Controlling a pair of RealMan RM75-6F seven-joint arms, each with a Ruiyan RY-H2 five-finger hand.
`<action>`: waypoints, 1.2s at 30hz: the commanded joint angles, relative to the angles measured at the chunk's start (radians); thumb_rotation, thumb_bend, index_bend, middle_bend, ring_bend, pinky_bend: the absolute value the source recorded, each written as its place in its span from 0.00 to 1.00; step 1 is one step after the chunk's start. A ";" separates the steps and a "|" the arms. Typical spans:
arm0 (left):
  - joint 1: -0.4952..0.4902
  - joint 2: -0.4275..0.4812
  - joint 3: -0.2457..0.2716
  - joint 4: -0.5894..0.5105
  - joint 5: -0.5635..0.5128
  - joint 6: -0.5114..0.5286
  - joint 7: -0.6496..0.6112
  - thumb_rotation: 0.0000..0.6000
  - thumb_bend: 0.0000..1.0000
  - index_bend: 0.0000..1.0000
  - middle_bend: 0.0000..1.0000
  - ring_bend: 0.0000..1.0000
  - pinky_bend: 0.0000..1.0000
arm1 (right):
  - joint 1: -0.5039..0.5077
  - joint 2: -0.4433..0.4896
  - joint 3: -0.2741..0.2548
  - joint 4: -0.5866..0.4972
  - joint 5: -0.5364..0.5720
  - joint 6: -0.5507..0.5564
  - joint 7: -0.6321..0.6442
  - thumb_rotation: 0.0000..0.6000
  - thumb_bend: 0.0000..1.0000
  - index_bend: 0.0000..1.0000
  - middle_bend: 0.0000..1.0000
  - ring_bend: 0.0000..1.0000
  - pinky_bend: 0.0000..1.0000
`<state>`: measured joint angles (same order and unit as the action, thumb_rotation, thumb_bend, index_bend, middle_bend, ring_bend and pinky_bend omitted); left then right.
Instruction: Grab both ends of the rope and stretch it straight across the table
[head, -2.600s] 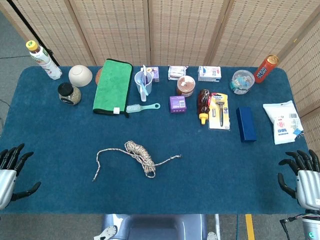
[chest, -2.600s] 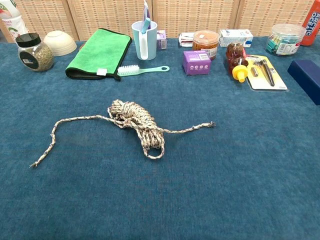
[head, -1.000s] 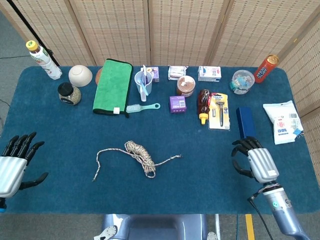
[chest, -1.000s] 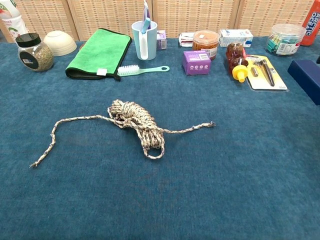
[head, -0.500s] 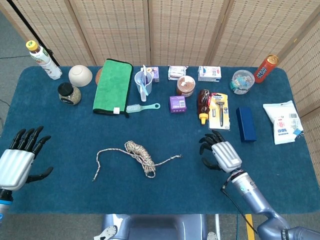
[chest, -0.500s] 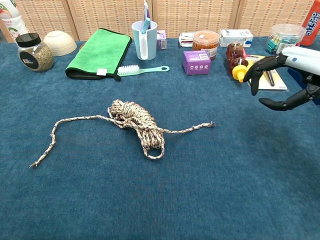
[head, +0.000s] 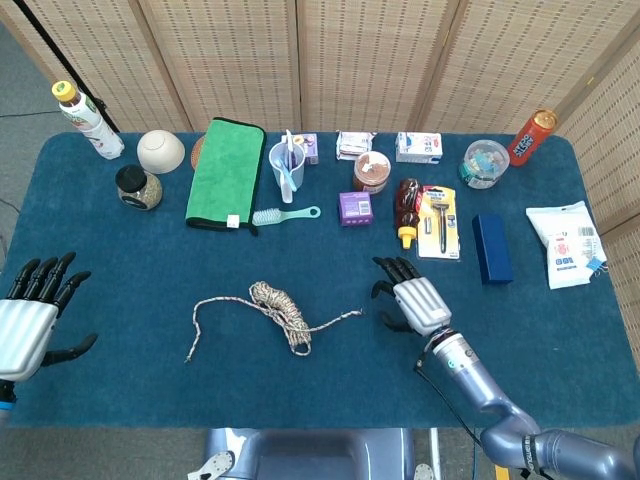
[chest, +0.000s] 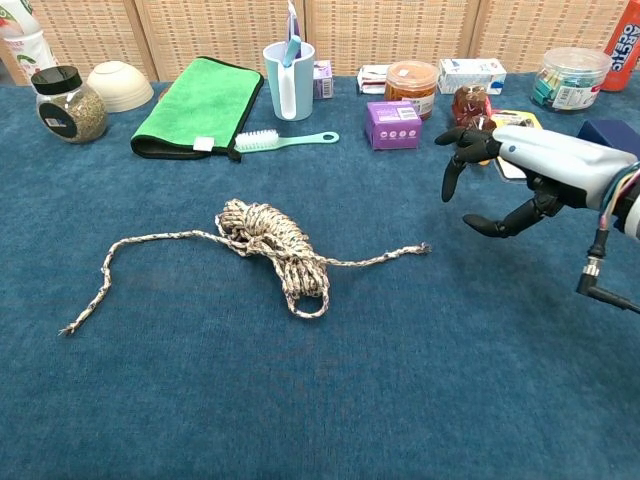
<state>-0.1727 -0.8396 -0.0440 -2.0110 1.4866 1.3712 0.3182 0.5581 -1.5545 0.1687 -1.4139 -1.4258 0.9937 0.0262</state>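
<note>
A speckled rope (head: 282, 308) (chest: 273, 247) lies bundled in the middle of the blue table, one loose end trailing left to the front (chest: 68, 329) and the other pointing right (chest: 424, 247). My right hand (head: 408, 298) (chest: 515, 177) hovers open just right of the rope's right end, fingers spread and apart from it. Over the table's left front edge, my left hand (head: 28, 322) is open and far from the rope's left end; only the head view shows it.
Along the back stand a bottle (head: 87, 120), bowl (head: 160, 151), jar (head: 138, 187), green towel (head: 226, 171), cup with brushes (head: 286, 168), small boxes, a sauce bottle (head: 407, 208), razor pack (head: 438, 222), dark blue box (head: 491, 248), white packet (head: 566, 243) and orange can (head: 531, 137).
My right hand has moved left along the table toward the rope's right end. My left hand has shifted slightly right and back. The rope has not moved.
</note>
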 joint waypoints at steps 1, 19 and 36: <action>0.003 0.003 0.002 0.003 0.003 0.006 -0.007 0.75 0.19 0.17 0.00 0.00 0.00 | 0.015 -0.043 0.002 0.041 0.021 -0.005 -0.009 1.00 0.44 0.42 0.03 0.00 0.00; 0.019 0.023 0.014 0.004 0.012 0.026 -0.036 0.75 0.19 0.17 0.00 0.00 0.00 | 0.077 -0.141 -0.013 0.124 0.048 -0.049 -0.059 1.00 0.44 0.45 0.04 0.00 0.00; 0.027 0.030 0.019 0.002 0.016 0.034 -0.040 0.75 0.19 0.17 0.00 0.00 0.00 | 0.081 -0.174 -0.042 0.199 0.043 -0.042 -0.042 1.00 0.44 0.48 0.07 0.00 0.00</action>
<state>-0.1461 -0.8094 -0.0247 -2.0093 1.5026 1.4054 0.2787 0.6394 -1.7286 0.1266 -1.2152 -1.3822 0.9513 -0.0159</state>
